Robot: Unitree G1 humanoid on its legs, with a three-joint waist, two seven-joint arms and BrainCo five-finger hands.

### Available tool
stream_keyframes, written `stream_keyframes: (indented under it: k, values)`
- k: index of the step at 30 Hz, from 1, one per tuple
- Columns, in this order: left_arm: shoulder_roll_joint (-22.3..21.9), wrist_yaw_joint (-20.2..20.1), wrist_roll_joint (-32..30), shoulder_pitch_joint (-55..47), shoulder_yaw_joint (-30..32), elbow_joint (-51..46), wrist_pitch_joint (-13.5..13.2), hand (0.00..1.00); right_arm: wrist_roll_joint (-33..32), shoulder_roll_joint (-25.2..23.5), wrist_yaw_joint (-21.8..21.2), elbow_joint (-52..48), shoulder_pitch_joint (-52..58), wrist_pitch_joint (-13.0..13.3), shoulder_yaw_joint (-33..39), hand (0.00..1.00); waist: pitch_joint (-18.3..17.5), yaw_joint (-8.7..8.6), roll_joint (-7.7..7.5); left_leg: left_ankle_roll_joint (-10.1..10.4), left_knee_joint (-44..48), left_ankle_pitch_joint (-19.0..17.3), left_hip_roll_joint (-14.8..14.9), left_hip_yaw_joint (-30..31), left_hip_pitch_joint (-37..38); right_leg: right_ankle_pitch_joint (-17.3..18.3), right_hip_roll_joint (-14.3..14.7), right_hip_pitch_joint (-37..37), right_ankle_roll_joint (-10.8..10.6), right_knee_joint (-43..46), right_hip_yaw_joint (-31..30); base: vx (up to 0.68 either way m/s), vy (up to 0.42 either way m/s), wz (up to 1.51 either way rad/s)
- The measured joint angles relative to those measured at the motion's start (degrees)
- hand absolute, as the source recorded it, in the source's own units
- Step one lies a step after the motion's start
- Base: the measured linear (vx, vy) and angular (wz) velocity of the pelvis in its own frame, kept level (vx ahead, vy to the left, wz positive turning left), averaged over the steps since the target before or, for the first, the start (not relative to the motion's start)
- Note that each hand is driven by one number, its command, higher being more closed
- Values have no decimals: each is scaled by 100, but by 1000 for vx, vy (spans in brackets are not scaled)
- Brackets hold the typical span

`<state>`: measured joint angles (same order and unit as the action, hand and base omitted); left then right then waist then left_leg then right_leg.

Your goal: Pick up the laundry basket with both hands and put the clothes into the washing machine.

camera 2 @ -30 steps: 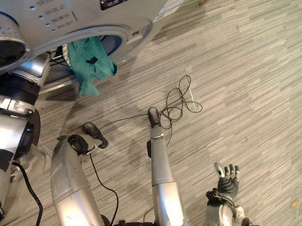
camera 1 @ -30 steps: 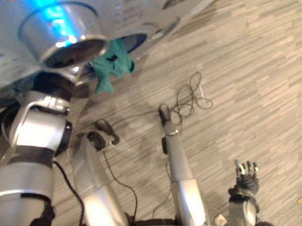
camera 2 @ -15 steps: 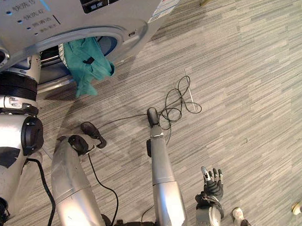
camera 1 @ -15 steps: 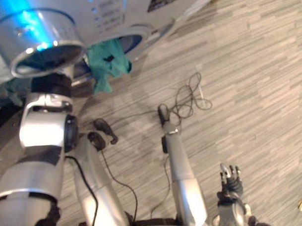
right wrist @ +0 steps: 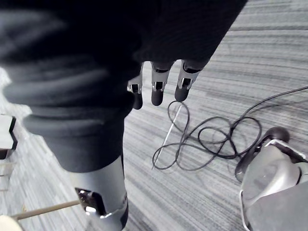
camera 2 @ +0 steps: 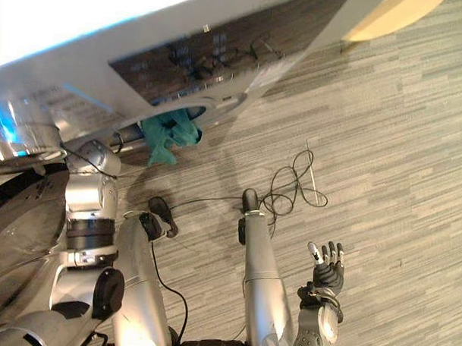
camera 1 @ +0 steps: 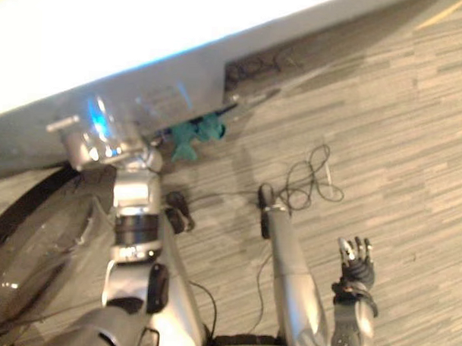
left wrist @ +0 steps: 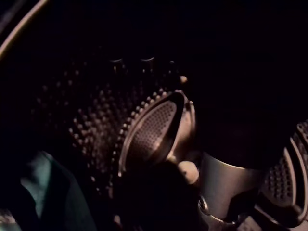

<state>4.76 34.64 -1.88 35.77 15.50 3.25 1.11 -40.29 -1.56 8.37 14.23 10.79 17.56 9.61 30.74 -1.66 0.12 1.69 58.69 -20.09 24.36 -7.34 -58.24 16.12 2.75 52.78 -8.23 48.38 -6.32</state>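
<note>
A: Clothes (camera 2: 168, 135) first. Where do you see them?

B: I see a teal piece hanging out of the washing machine (camera 2: 220, 59). It is draped over the lower edge of the round opening, with its end dangling free. My left wrist view also catches a patch of teal cloth inside, low beside the dark, holed drum (left wrist: 149, 130).

A: And your hands?

B: My left arm (camera 1: 135, 215) runs up into that opening, near the hanging piece. The left hand is inside the machine, and it is open. My right hand (camera 2: 326, 269) is well apart from the machine, raised over the striped grey floor (camera 1: 415, 111). Its fingers are straight and it is holding nothing.

A: The door?

B: The door (camera 1: 31, 249) stands open on my left, with its glass bowl just beside the left arm.
</note>
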Motion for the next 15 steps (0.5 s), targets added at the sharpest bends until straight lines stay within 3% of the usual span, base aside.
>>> stream_keyframes:
  k: [4, 6, 8, 9, 10, 11, 13, 15]
  values:
    - [-418, 5, -459, -917, -373, -290, 90, 0, 53, -1, 166, 3, -1, 3, -4, 0, -2, 41, 3, 1, -55, 0, -140, 92, 370, 39, -81, -277, 12, 256, 48, 182, -28, 27]
    - [-954, -9, -669, -2047, -839, -1110, 65, 0, 65, 0, 215, 19, 2, 7, -1, 0, -11, 171, 28, 33, -31, 19, -157, 89, 644, 209, -99, -605, 100, 248, 59, 261, -2, 16]
    - [-879, -141, -663, -2476, -1177, -1085, 78, 0, 122, -2, 283, 13, -19, 7, -52, 0, -38, 288, 73, 187, 324, 285, -147, 285, 645, 336, -110, -905, 226, 235, 136, 227, 11, 25]
    - [-863, -169, -663, -2584, -1231, -1087, 77, 0, 166, -5, 291, 11, -30, 9, -71, 0, -40, 294, 71, 32, 693, 590, -138, 415, 445, 386, -119, -991, 294, 273, 142, 282, 66, 56]
    - [-810, -202, -665, -2762, -1498, -1088, 62, 0, 209, -21, 332, 70, -56, 77, -80, 0, -74, 275, 48, -40, 621, 349, -376, 358, 0, 528, -278, -1044, 290, 529, 198, 232, 71, 64]
    - [-822, -211, -667, -2852, -1667, -1093, 37, 0, 212, 12, 372, 91, -42, 93, -66, 0, -84, 269, 61, -267, -108, 685, -506, 111, 139, 587, -355, -1044, 198, 666, 204, 234, 52, 98]
    - [-813, -318, -668, -3129, -2143, -1080, -41, 0, 214, -9, 423, 134, -18, 104, -64, 0, -115, 279, 39, -259, -254, 583, -679, -45, 306, 758, -534, -1049, 95, 1252, 209, 300, -55, 94]
    - [-830, -425, -654, -3267, -2261, -1076, -40, 0, 251, -37, 400, 101, -45, 98, -164, 0, -132, 331, 41, -330, -78, 535, -716, 24, 338, 1054, -541, -762, 164, 1870, 69, 236, -148, 41]
